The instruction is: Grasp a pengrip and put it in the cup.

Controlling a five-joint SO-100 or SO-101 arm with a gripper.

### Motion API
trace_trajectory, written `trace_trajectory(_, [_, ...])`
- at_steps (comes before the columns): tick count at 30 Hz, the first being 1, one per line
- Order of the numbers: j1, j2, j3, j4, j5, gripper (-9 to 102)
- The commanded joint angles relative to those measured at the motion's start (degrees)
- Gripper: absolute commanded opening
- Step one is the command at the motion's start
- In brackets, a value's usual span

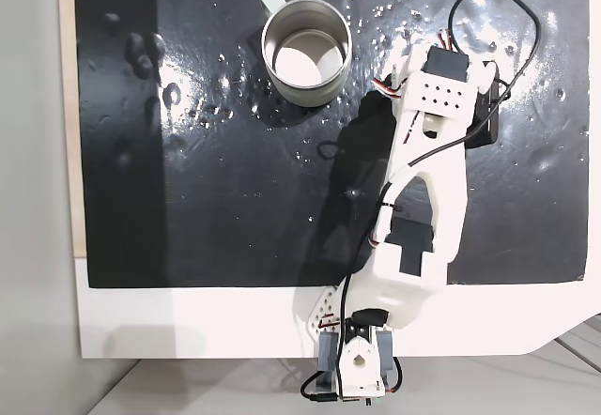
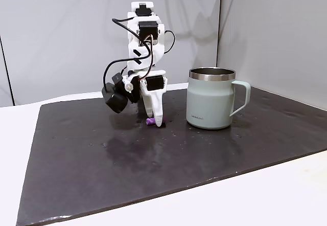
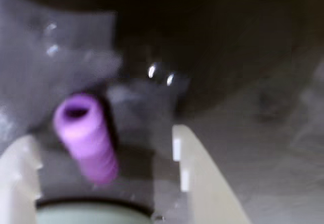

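Note:
The purple ribbed pengrip (image 3: 86,139) lies on the wet black mat between my two pale fingers, closer to the left finger (image 3: 19,171) than to the right one (image 3: 195,173). My gripper (image 3: 101,139) is open around it, with a gap on the pengrip's right side. In a fixed view from the side, the gripper (image 2: 157,121) points down onto the mat with the pengrip (image 2: 150,121) at its tip. The silver-grey cup (image 2: 210,100) stands upright a short way to the right. From above, the cup (image 1: 305,53) sits left of my arm (image 1: 423,152).
The black mat (image 1: 216,208) is dotted with water droplets (image 1: 141,53), mostly at the far side. It rests on a white table (image 1: 188,326). A black cable (image 1: 498,21) loops over the wrist. Grey walls (image 2: 61,31) stand behind the mat.

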Motion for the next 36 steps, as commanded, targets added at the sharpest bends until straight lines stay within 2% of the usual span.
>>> trace_trajectory(1, [-0.35, -0.18, -2.81, -2.64, -1.14, 15])
trace_trajectory(3, [-0.44, -0.79, -2.02, -3.34, -1.23, 6])
trace_trajectory(6, [-0.44, -0.97, -1.41, -3.87, -1.05, 0])
trace_trajectory(11, [-0.53, 2.29, -4.04, -1.23, 0.79, 0])
trace_trajectory(23, [-3.16, 22.85, -19.42, 14.68, 3.08, 0])
trace_trajectory(31, [-7.56, 27.69, -25.58, 17.58, 3.08, 0])
trace_trajectory(36, [-9.67, 21.36, -32.78, 18.19, 6.06, 0])
